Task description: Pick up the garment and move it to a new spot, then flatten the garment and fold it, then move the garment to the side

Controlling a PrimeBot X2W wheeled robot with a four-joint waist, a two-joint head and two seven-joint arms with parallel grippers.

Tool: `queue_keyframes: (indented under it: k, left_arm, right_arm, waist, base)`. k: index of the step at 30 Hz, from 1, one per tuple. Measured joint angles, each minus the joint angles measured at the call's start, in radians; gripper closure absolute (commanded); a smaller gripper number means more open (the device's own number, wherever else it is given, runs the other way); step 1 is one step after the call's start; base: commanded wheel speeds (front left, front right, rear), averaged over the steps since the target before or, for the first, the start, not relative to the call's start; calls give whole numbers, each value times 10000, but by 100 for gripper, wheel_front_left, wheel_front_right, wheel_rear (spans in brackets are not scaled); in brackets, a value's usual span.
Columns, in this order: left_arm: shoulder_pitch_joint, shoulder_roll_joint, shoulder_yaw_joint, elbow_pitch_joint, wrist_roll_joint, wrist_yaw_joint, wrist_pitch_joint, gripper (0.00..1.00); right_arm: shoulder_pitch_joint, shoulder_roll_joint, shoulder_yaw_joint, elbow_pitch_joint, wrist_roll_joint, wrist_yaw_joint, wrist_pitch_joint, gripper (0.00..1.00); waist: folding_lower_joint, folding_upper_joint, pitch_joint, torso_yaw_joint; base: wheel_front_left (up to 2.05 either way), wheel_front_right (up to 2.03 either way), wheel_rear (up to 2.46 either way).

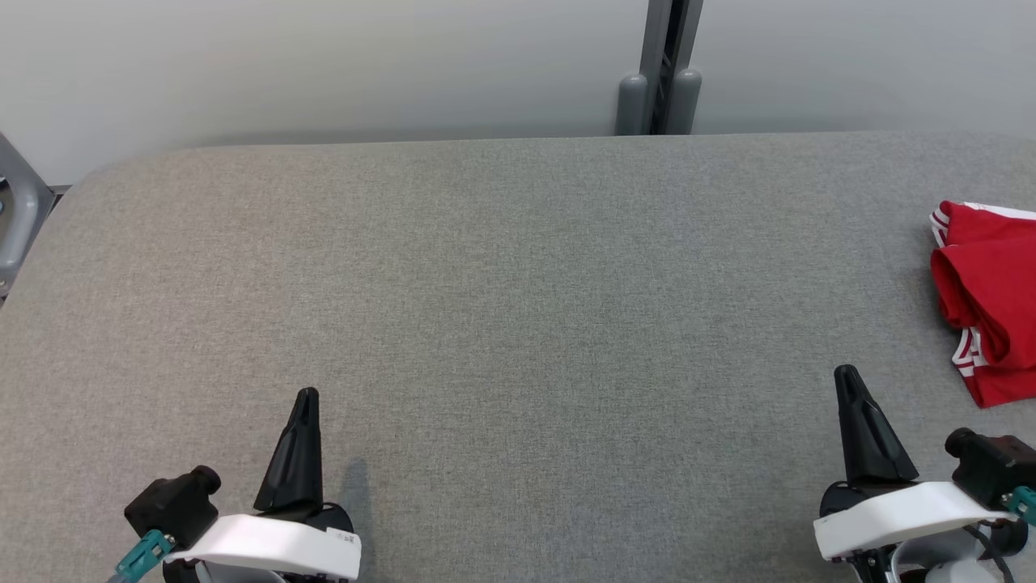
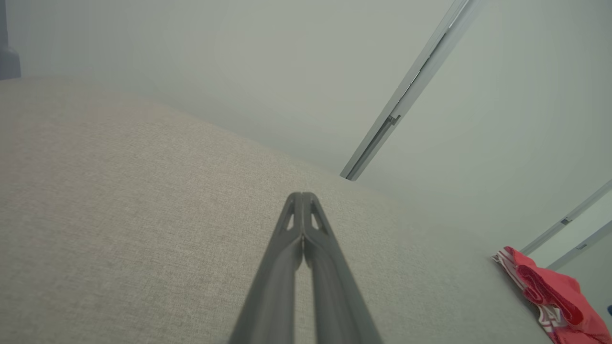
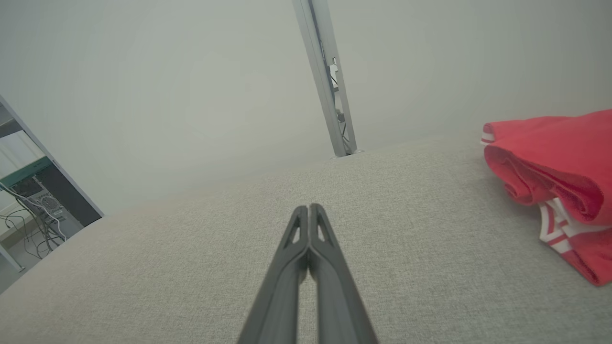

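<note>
Both grippers are shut with nothing in them. The left gripper (image 1: 307,398) sits at the lower left of the head view, fingers pressed together, tip over bare grey fabric. The left wrist view shows the same: the two fingers meet at the tip and hold nothing.

The right gripper (image 1: 847,374) is at the lower right, jaws also closed tight and empty. The right wrist view confirms it.

The garment (image 1: 991,300) is red with white stripe trim. It lies bunched and folded over on itself at the far right of the desk (image 1: 518,283) and is cut off by the head view's right edge. It is ahead of and to the right of the right gripper, near it but not touching. It is well apart from the left gripper, across most of the desk.

In the right wrist view the garment (image 3: 550,162) is at the right side, clear of the fingers.

A grey post (image 1: 660,73) stands behind the desk's far edge against a pale wall.
</note>
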State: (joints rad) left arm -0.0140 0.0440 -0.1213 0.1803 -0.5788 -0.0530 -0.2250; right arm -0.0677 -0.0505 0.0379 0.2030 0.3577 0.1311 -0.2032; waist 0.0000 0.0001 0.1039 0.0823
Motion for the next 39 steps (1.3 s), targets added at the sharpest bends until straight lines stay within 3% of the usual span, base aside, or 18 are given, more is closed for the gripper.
queue_keyframes:
  k: [20, 39]
  left_arm:
    - [-360, 48, 35, 328, -2976, -226, 497, 100]
    - [-667, 86, 79, 560, -5104, -351, 863, 100]
  right_arm:
    - [-2, -297, -491, 67, 3758, 0, 871, 100]
    - [-6, -510, -880, 115, 6464, -2, 1524, 100]
  waist:
    - [0, 0, -189, -150]
    - [0, 0, -360, -286]
  base:
    - [0, 0, 0]
    - [0, 0, 0]
